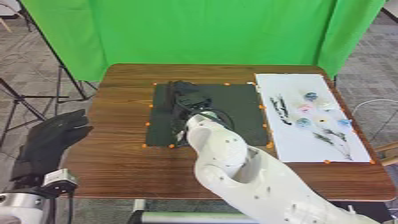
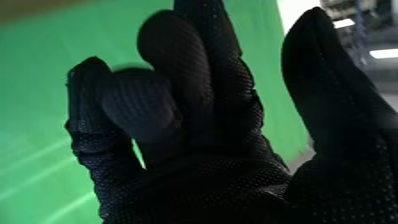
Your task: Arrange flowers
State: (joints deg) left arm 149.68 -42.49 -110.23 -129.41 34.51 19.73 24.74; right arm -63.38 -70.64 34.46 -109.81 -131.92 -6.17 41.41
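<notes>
Your right hand (image 1: 188, 95) is over the black mat (image 1: 240, 117), with the flowers (image 1: 305, 108) well apart to its right

You have the flowers lying loose on the white sheet (image 1: 306, 151) just beside the mat, their heads blue, pink and pale, with green stems (image 1: 330, 140) at the near end and a dark, thin piece, too small to name, along the sheet's left side, nearer your hand; in the wrist view your right hand (image 2: 200, 182) is loosely open, fingers a little bent and thumb spread away from them, with nothing in its hold, and it is well above the mat, not touching it; your left hand (image 1: 51, 140) is off the table's (image 1: 107, 165) left side, fingers relaxed and empty
</notes>
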